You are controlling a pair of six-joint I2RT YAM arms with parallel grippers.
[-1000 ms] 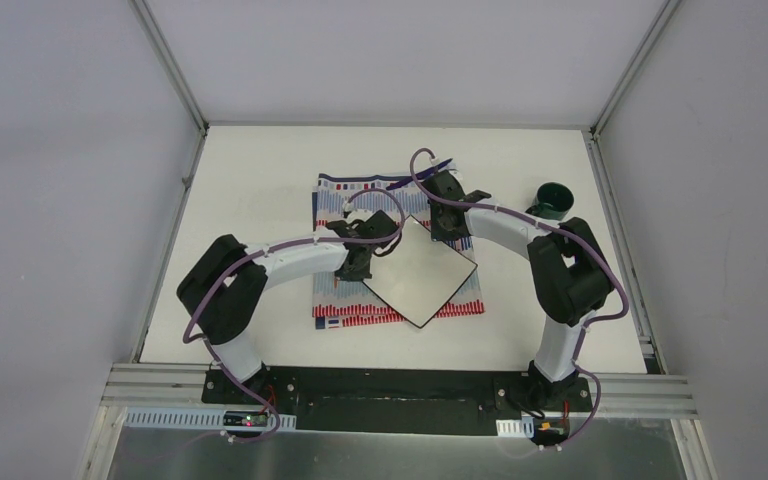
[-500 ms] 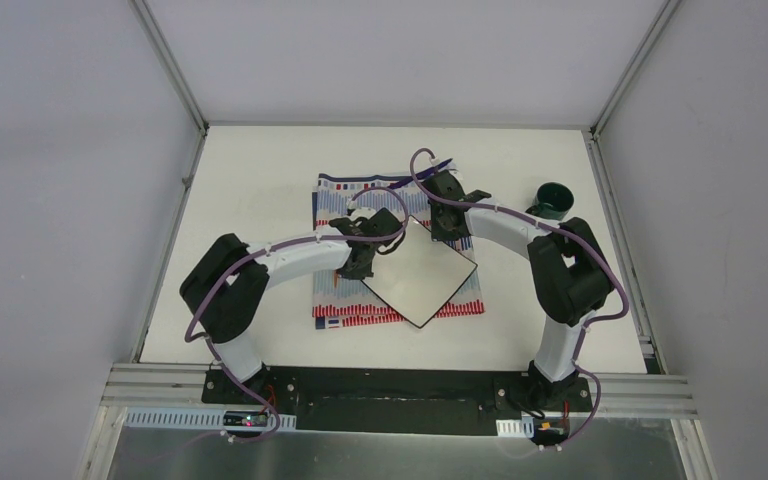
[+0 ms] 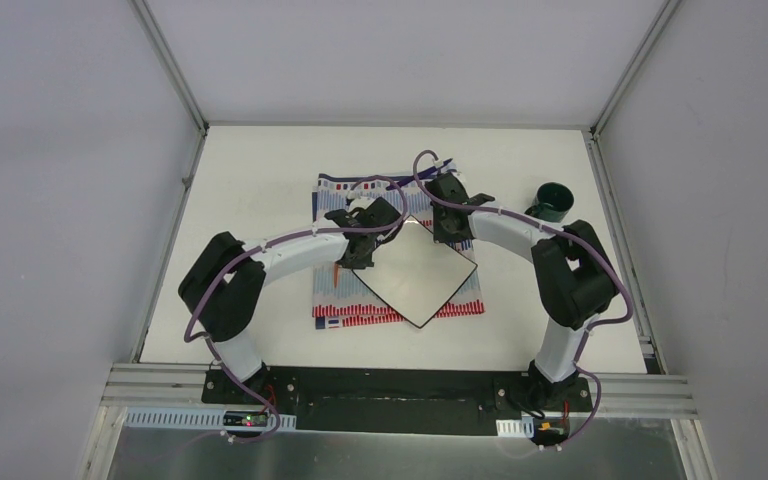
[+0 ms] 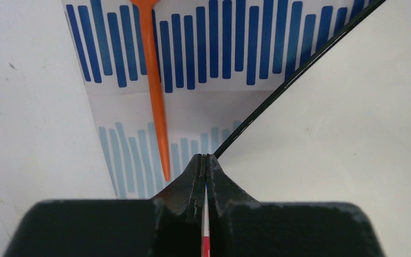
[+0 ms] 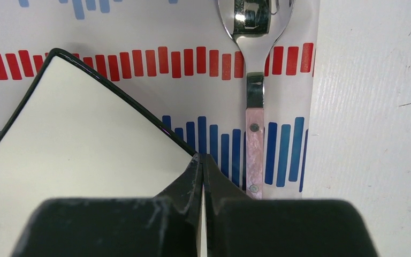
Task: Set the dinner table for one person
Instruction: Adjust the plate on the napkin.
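While L gripper (image 4: 205,156) & R gripper (image 5: 202,155) sit clenched shut at plate (image 5: 85,139) rim, spoon (image 5: 255,88) lies on cloth (image 5: 192,99).

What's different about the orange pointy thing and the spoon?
The orange utensil is one plain colour and tapers to a point, while the spoon has a shiny metal bowl and a pink riveted handle. The orange utensil's head is out of view; the spoon's bowl shows. Both lie flat on the striped cloth.
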